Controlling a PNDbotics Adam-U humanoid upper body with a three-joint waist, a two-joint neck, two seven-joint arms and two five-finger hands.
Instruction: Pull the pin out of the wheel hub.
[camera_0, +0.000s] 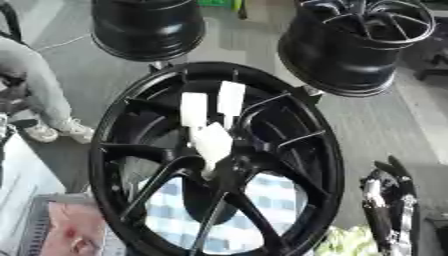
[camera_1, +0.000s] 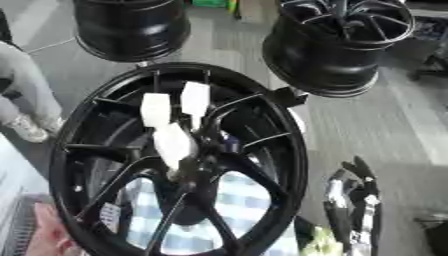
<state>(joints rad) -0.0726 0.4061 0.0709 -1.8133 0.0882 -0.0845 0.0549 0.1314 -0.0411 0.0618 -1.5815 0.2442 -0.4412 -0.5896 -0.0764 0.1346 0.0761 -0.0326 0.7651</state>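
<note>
I look down on the hub (camera_0: 219, 160), a black spoked wheel that fills the middle of my view, lying over a blue-and-white checked cloth (camera_0: 262, 210) that shows through its lower openings. Three white pins stand in it near the centre: a left pin (camera_0: 193, 109) and a right pin (camera_0: 230, 98) side by side in the upper half, and a lower pin (camera_0: 213, 142) just under them, tilted and reaching down toward the hub's middle. Which holes they sit in I cannot tell.

My right hand (camera_1: 353, 200) shows at the lower right, just beside the hub's rim and apart from it, fingers up, bent and partly curled; it holds nothing and touches none of the pins. My left hand just shows at the left edge.

Beyond the hub, two more black wheels stand raised above the grey floor (camera_0: 376, 125): a left wheel (camera_0: 147, 27) and a right wheel (camera_0: 354, 42), its spokes turned toward me.
</note>
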